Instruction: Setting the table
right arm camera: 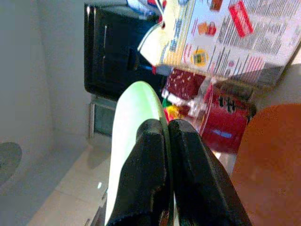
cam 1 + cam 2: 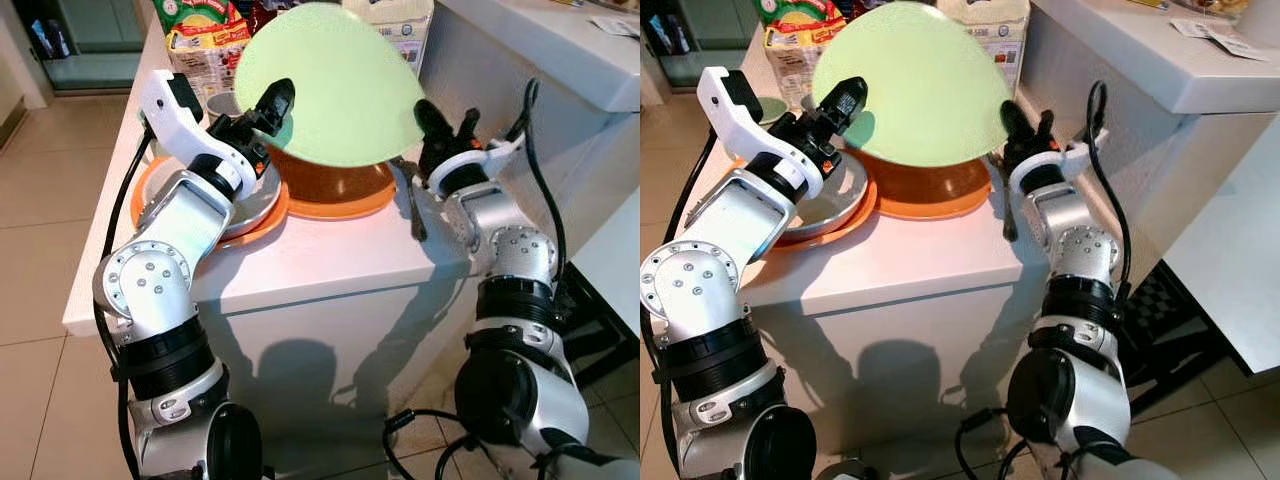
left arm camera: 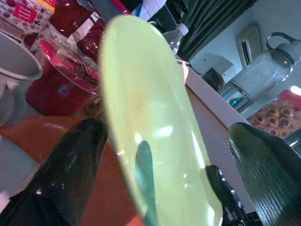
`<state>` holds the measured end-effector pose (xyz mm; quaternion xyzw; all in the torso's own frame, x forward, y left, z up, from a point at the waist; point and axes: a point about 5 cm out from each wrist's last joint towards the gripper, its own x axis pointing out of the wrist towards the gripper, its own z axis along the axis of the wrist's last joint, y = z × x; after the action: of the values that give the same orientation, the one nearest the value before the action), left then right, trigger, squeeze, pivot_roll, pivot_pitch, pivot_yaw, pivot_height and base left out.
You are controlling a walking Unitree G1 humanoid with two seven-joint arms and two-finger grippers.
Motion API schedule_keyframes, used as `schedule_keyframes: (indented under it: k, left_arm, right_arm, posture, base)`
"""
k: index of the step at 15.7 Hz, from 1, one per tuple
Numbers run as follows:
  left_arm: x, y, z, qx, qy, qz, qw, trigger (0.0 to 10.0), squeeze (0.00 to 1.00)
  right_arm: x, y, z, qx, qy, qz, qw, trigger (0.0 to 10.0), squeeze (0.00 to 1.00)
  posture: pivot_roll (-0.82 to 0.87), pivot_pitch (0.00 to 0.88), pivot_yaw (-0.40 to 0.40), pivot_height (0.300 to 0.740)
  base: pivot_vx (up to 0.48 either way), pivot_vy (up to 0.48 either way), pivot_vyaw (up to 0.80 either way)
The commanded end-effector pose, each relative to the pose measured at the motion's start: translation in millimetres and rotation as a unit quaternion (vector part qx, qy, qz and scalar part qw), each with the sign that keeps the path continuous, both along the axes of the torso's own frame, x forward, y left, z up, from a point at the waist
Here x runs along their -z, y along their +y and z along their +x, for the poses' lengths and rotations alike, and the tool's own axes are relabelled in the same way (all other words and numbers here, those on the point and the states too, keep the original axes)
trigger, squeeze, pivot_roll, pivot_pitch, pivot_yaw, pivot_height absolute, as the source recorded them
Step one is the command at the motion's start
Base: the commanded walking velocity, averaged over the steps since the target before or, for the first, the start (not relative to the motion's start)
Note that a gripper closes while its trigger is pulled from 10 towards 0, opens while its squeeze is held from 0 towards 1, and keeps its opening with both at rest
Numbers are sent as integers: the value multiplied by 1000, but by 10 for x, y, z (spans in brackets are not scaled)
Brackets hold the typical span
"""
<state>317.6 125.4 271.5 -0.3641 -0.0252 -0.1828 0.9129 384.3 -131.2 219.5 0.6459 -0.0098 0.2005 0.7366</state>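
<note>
White counter juts over tiled floor, a second white surface behind it to the right. On the counter, largest item is a pale green plate, tipped up on edge and lifted above an orange bowl that sits on an orange plate. Right gripper pinches the green plate's rim on its right side, the two black fingers pressed together with the rim sandwiched between them in the right wrist view. Left gripper is spread wide, one finger on the near face of the green plate and the other past its far side, plate edge running between them; contact can't be confirmed, seems not clamped. In the head views the left fingertip lies across the plate's left edge. Left of the bowl, a grey plate rests on another orange plate, partly under the left arm. Dark utensil lies on the counter just beside the orange plate, near the right wrist. Snack packages and a printed box stand at the counter's back; a grey cup is near them.
</note>
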Motion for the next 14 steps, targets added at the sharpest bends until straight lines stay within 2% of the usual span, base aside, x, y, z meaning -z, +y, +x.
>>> schedule_keyframes:
  k: [1, 2, 3, 4, 14]
  left_arm:
    - [-25, -67, 0, 9, -1, -12, 1000, 10000, 0]
    - [-29, -70, -2, 11, -3, -16, 1000, 9529, 0]
    - [-22, -66, -1, 10, -1, -19, 1000, 549, 0]
    - [-17, -63, -1, 11, -1, -21, 1000, 0, 0]
    - [0, -37, 10, 2, 8, -28, 1000, 0, 0]
  right_arm:
    - [-113, 11, -31, -6, -26, -1, 1000, 0, 0]
    - [-93, 45, -41, -13, -23, -6, 1000, 0, 0]
    - [-86, 59, -48, -14, -22, -5, 1000, 0, 0]
    - [-83, 61, -50, -14, -22, -5, 1000, 0, 0]
    - [-89, -72, -31, 10, -17, -5, 1000, 0, 0]
  posture:
    - [38, 0, -15, 740]
    - [38, 0, -15, 740]
    - [38, 0, -15, 740]
    - [38, 0, -15, 740]
    - [37, 0, -11, 740]
  base:
    - [0, 0, 0]
    - [0, 0, 0]
    - [0, 0, 0]
    - [0, 0, 0]
    - [0, 0, 0]
